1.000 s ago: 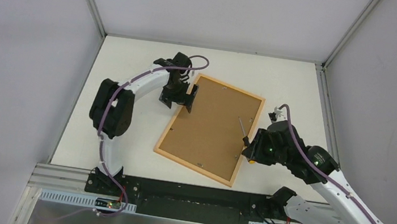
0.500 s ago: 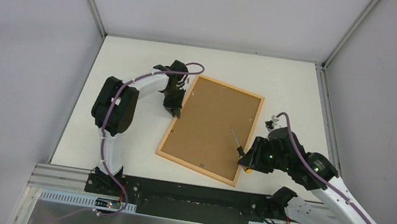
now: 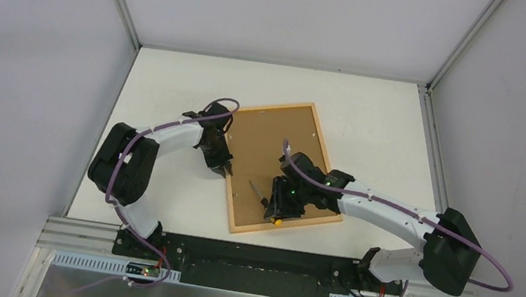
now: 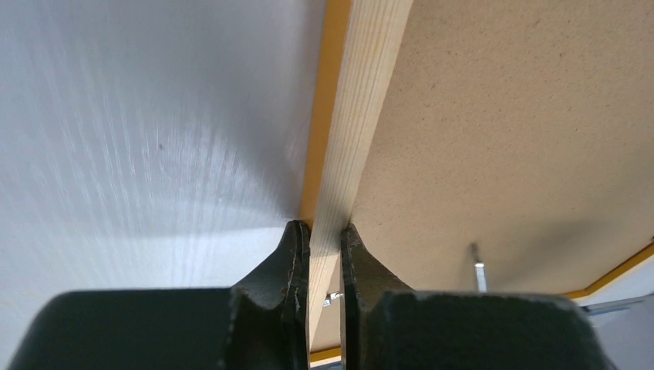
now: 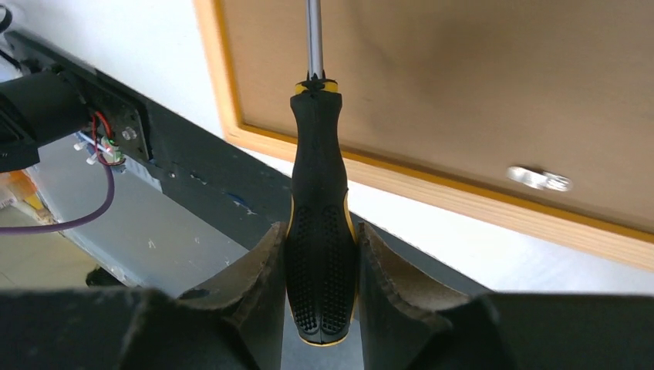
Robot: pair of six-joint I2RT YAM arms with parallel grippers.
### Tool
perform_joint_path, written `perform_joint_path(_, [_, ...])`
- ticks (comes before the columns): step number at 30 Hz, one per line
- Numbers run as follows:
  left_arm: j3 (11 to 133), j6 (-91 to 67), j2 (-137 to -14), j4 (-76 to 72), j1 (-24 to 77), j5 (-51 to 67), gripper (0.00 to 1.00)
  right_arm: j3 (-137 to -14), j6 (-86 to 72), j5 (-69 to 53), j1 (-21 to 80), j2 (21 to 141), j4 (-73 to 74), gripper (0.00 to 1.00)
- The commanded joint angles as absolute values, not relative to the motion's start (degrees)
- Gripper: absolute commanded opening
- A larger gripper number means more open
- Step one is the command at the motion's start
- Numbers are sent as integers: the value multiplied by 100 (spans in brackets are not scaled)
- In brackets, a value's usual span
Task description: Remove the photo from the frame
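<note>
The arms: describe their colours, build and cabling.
Left arm and right arm both have white tubular links between bulky black joints, black jaws, and a purple cable looped along each. Small green lights glow near the right wrist.

Cannot see the photo in any view, only the brown backing board (image 4: 501, 116) inside the frame (image 4: 362, 92). Cannot follow the frame far ahead of the left pincer (image 4: 324, 231): cut off by the upper and right edges of the left wrist view. Cannot name the grey metal piece (image 4: 479, 271) to the right of this pincer, too small. Cannot see the tip of the screwdriver (image 5: 318, 193) ahead of the right pincer (image 5: 320, 231), shaft cut off by the upper edge. Cannot make out the metal clip (image 5: 540, 179) on the board, ahead and right of that pincer, blurred. From above, the fingers of the left pincer are closed on the frame's edge, those of the right on the screwdriver.
</note>
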State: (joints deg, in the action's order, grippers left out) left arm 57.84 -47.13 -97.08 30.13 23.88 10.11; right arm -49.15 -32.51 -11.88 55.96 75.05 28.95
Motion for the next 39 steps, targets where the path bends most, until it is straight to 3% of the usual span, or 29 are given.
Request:
perform_joint_path(1, [5132, -6238, -9825, 3051, 2329, 818, 0, -5260, -3252, -1222, 6052, 7822, 2153, 0])
perform_joint_path(11, [4697, -6788, -9852, 2610, 2308, 841, 0, -4788, -3602, -937, 6834, 7603, 1937, 0])
perform_joint_path(39, [4353, -6662, -9878, 2207, 2154, 1043, 0, -3718, -4214, -1351, 6873, 6640, 1849, 0])
